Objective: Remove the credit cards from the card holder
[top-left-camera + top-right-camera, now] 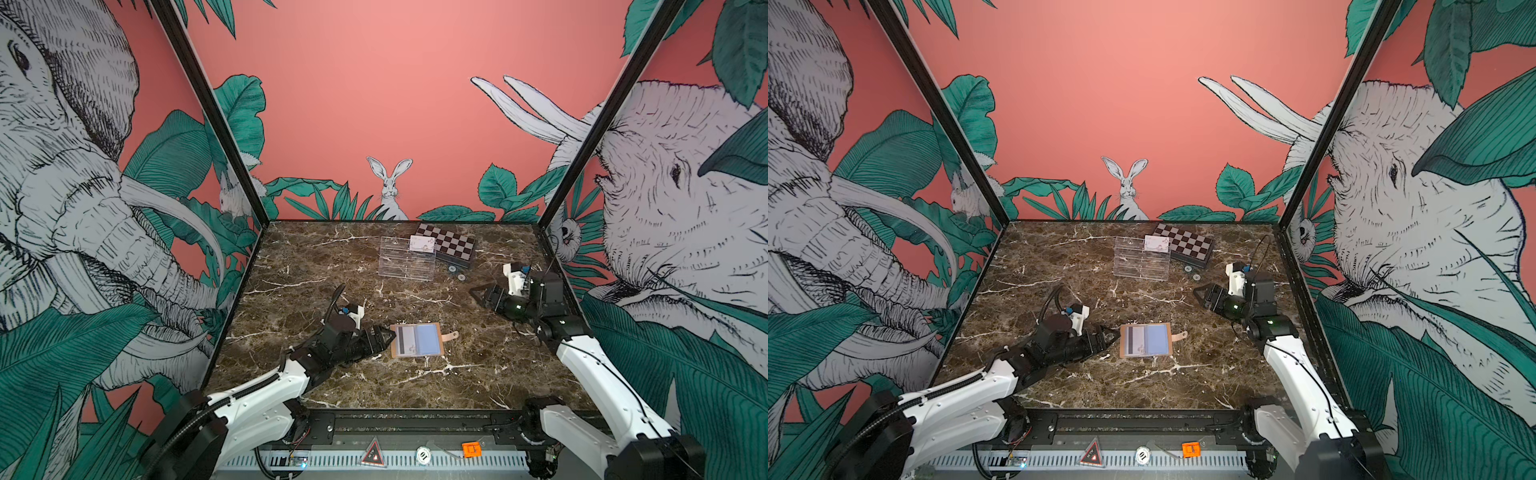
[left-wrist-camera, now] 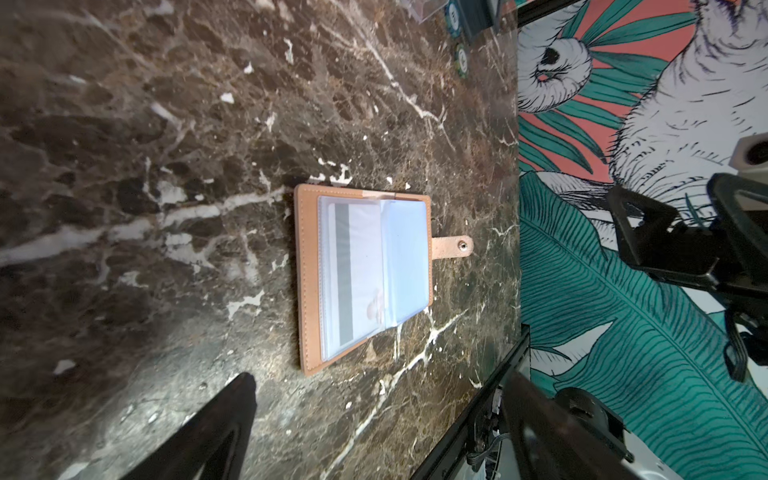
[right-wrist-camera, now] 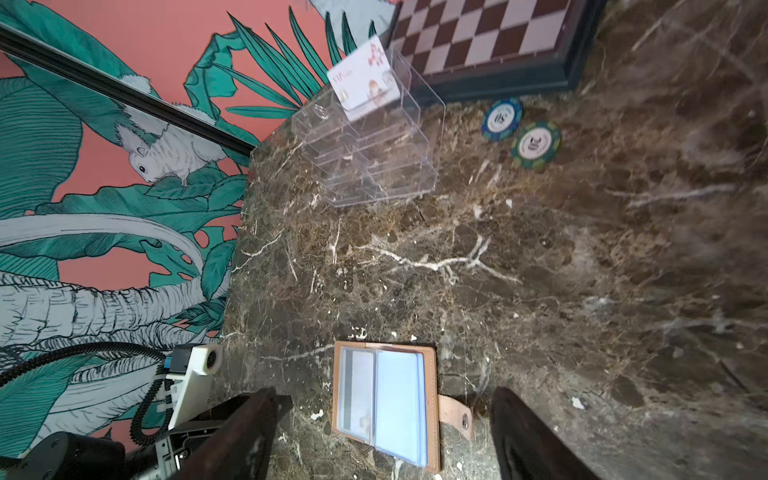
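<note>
The tan card holder [image 1: 436, 351] [image 1: 1166, 352] lies open and flat on the marble table, with its strap tab [image 1: 451, 335] pointing right. A white credit card [image 1: 404, 340] [image 2: 353, 266] [image 3: 356, 386] with a dark stripe sits inside the left clear sleeve. Another white card [image 1: 422, 243] [image 3: 365, 79] stands in the clear acrylic tray at the back. My left gripper [image 1: 388, 336] [image 1: 1111, 334] [image 2: 380, 376] is open and low, just left of the holder and not touching it. Up and to the right of the holder, well apart from it, my right gripper [image 1: 473, 293] [image 1: 1196, 291] [image 3: 384, 392] hangs open and empty.
The acrylic tray [image 1: 405, 266] [image 1: 1140, 266] stands at the back centre, and a checkered box [image 1: 451, 245] [image 3: 478, 37] lies behind it to the right. Two poker chips [image 1: 456, 272] [image 3: 536, 143] lie beside the box. Patterned walls close in the table.
</note>
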Robot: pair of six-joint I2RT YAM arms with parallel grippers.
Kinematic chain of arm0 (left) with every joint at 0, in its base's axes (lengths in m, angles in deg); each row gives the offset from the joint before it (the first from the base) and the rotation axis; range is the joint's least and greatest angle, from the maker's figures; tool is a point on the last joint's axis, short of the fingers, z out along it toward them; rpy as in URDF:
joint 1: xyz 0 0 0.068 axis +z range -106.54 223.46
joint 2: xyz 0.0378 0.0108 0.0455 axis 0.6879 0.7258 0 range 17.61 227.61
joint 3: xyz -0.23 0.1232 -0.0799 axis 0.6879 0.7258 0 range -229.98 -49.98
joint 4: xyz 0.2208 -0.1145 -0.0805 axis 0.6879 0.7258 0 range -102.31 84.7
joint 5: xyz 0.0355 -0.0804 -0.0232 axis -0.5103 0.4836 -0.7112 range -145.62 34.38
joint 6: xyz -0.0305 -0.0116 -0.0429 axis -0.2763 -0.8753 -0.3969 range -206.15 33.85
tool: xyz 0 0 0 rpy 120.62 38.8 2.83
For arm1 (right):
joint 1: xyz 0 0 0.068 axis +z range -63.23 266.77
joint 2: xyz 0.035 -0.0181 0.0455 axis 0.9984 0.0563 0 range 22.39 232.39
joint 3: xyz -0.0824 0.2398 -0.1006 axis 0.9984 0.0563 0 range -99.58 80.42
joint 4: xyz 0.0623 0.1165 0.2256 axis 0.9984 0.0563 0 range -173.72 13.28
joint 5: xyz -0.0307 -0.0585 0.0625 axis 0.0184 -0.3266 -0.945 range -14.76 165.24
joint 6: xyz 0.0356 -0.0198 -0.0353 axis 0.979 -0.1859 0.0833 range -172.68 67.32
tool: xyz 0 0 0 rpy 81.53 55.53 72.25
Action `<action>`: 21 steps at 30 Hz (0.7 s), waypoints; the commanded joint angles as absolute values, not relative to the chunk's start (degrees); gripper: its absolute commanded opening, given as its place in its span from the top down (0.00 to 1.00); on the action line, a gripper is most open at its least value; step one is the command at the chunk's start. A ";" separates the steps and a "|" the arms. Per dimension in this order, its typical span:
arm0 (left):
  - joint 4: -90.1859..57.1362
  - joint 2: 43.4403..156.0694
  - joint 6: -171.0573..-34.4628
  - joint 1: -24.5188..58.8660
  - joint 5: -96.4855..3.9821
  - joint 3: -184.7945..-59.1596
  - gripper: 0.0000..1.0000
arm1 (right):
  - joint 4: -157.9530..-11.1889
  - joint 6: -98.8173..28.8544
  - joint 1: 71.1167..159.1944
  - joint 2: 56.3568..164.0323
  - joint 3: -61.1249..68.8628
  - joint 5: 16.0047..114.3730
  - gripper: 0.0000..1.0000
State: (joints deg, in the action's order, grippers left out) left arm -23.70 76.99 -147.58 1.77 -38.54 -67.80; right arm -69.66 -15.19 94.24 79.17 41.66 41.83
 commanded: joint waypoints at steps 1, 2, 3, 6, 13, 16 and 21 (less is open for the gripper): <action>-28.70 79.99 -149.34 1.98 -35.98 -67.77 0.08 | -75.75 -12.26 95.94 79.88 43.47 39.84 0.25; -29.45 81.06 -149.63 1.98 -35.61 -67.94 0.09 | -76.41 -11.95 96.91 80.36 44.12 40.22 0.27; -29.91 81.89 -149.64 1.98 -35.38 -68.07 0.09 | -76.77 -11.75 97.87 80.84 44.61 40.59 0.28; -30.96 84.32 -149.92 1.98 -35.13 -68.42 0.12 | -78.82 -11.06 101.62 83.24 46.00 41.78 0.30; -35.99 89.45 -150.67 1.98 -33.85 -68.50 0.16 | -85.58 -7.34 110.06 88.15 49.69 44.22 0.40; -36.57 91.68 -150.35 1.98 -33.89 -68.95 0.18 | -87.51 -6.52 113.54 90.31 50.18 46.82 0.43; -41.67 95.76 -150.97 1.98 -32.97 -68.96 0.21 | -89.80 -6.08 116.64 94.96 50.09 48.24 0.53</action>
